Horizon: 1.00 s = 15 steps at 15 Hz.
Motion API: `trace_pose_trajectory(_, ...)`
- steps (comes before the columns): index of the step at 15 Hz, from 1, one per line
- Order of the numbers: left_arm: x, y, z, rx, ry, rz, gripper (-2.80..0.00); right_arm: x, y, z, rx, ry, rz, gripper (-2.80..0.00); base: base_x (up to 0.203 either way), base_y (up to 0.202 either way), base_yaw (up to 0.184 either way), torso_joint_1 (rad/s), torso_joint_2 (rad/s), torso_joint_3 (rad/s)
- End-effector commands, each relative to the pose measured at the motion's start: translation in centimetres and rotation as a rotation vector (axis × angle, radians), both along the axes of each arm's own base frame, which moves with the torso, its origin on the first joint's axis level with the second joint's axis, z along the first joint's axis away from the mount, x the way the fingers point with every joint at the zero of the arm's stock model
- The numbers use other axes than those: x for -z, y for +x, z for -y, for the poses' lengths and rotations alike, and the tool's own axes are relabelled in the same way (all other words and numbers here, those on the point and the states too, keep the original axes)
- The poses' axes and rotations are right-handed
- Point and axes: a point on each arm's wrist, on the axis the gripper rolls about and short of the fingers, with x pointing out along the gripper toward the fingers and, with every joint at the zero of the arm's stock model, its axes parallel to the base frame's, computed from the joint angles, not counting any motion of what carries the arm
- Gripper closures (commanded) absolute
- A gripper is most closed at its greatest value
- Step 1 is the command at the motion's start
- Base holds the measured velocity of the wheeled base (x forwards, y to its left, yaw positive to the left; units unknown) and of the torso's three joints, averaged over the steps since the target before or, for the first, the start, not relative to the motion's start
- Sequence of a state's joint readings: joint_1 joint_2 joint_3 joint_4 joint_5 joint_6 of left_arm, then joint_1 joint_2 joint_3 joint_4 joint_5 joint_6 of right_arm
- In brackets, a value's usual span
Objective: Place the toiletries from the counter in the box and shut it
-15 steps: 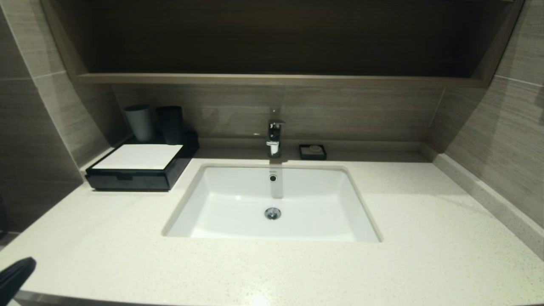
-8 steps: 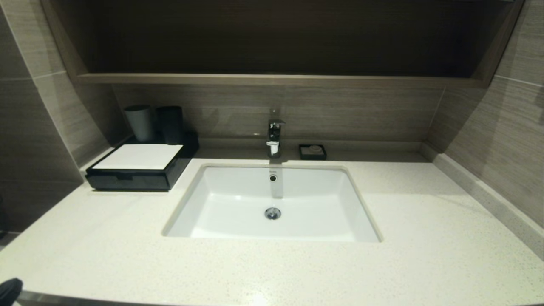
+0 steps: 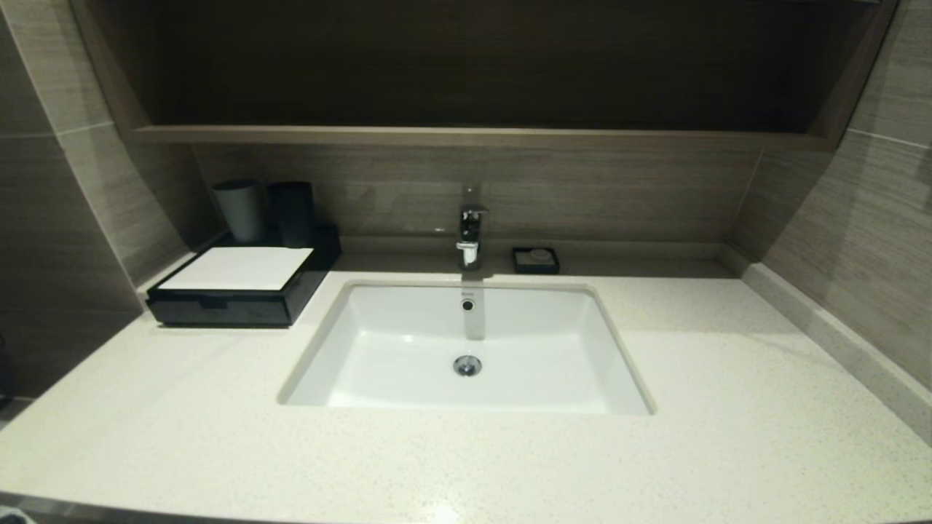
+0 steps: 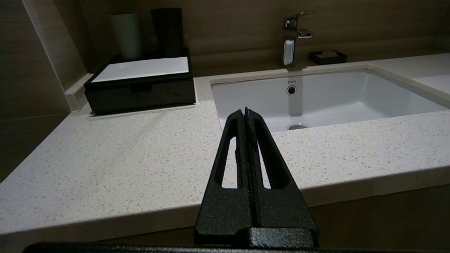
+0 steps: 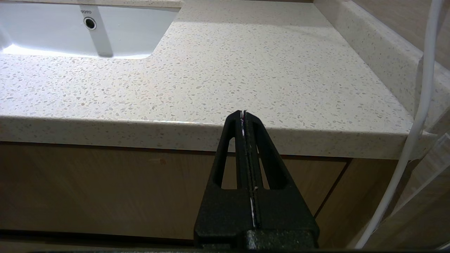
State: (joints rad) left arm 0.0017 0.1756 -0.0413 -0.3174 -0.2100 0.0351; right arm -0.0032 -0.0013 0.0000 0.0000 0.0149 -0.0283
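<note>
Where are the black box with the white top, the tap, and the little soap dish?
box (image 3: 240, 268): head view, on its white top panel.
tap (image 3: 470, 225): head view, on the chrome body above the spout.
soap dish (image 3: 536, 260): head view, middle of the small black square dish.

Head view: high, looking forward and down onto the counter (image 3: 182, 407), sink basin (image 3: 408, 378) centred; faucet (image 3: 470, 231) behind the basin, box (image 3: 233, 291) to the basin's left rear; widest and farthest of the three views. Left wrist view: low, near counter height, just off the front edge on the basin's left side; faces the back wall past its own left gripper (image 4: 246, 114); takes in box (image 4: 140, 84), basin (image 4: 316, 98), faucet (image 4: 293, 38), all shared with the head view. Right wrist view: just above counter height, off the front edge, right of the basin; right gripper (image 5: 243, 114) in foreground; shares only the basin's (image 5: 70, 38) right corner and the counter (image 5: 263, 63) there.
</note>
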Motion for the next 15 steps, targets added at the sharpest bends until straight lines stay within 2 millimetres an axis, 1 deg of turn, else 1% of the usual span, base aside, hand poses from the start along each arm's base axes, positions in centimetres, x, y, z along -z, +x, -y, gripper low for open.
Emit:
trace_pose_trajectory(1, 0.6, -0.3, 0.0, -0.008, 0.0, 0.022, 0.0, 0.0, 0.0, 0.0, -0.001, -0.001, -0.002, 0.0, 0.0, 0.0, 0.0, 0.0, 0.0, 0.0)
trace_pose_trajectory(5, 1.8, -0.6, 0.0, -0.02, -0.001, 0.031, 0.0, 0.0, 0.0, 0.0, -0.001, -0.001, -0.001, 0.0, 0.0, 0.0, 0.0, 0.0, 0.0, 0.0)
trace_pose_trajectory(9, 2.2, -1.1, -0.1, -0.045, -0.01, 0.072, 0.0, 0.0, 0.0, 0.0, -0.001, -0.001, -0.002, 0.0, 0.0, 0.0, 0.0, 0.0, 0.0, 0.0)
trace_pose_trajectory(15, 2.5, -1.3, -0.2, -0.092, -0.026, 0.064, 0.0, 0.0, 0.0, 0.0, -0.001, -0.001, -0.002, 0.0, 0.0, 0.0, 0.0, 0.0, 0.0, 0.0)
